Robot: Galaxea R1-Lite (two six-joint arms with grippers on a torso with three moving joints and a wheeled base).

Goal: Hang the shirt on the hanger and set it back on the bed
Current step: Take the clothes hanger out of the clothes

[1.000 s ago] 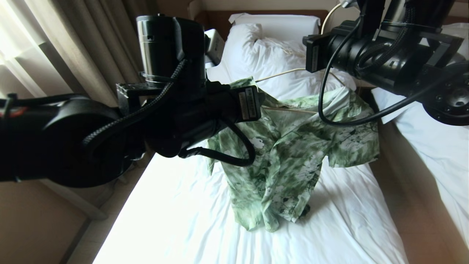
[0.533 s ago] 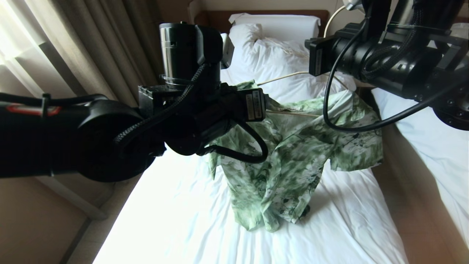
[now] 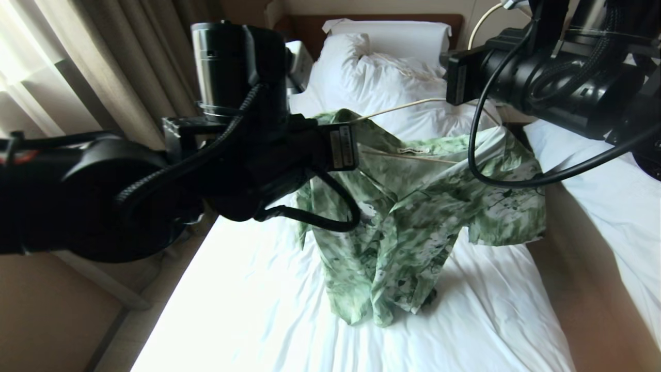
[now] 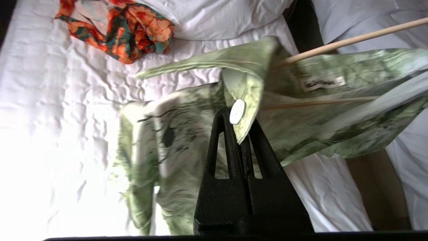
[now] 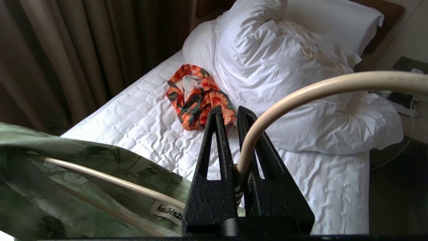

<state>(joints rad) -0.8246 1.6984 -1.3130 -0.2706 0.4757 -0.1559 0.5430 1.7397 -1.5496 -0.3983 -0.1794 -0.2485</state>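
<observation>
My left gripper (image 4: 239, 134) was pinched shut on the shirt (image 3: 408, 227) at the front edge by the collar, right at a white button (image 4: 237, 111), centre of the left wrist view. My right gripper (image 5: 234, 174) was clamped on the cream hanger (image 5: 301, 92) at the base of its hook, lower centre of the right wrist view.

The shirt hung between both arms in mid-frame of the head view. One hanger rod ran inside the neck past the label (image 4: 322, 83); the hanger end at upper centre poked out by the collar. The hem trailed on the bed (image 3: 268, 310).

Judgement: the left shoulder looked not yet seated. To do this well I should draw the collar edge outward and over that hanger end while the right hand holds the hook level. Pull gently; the grip is on a narrow edge of fabric and could slip.

Surroundings: an orange-and-green garment (image 4: 117, 30) lay at upper left of the left wrist view, beside the duvet (image 5: 301, 87). Curtains (image 3: 119, 77) stood at upper left of the head view. The trailing hem could drag.
</observation>
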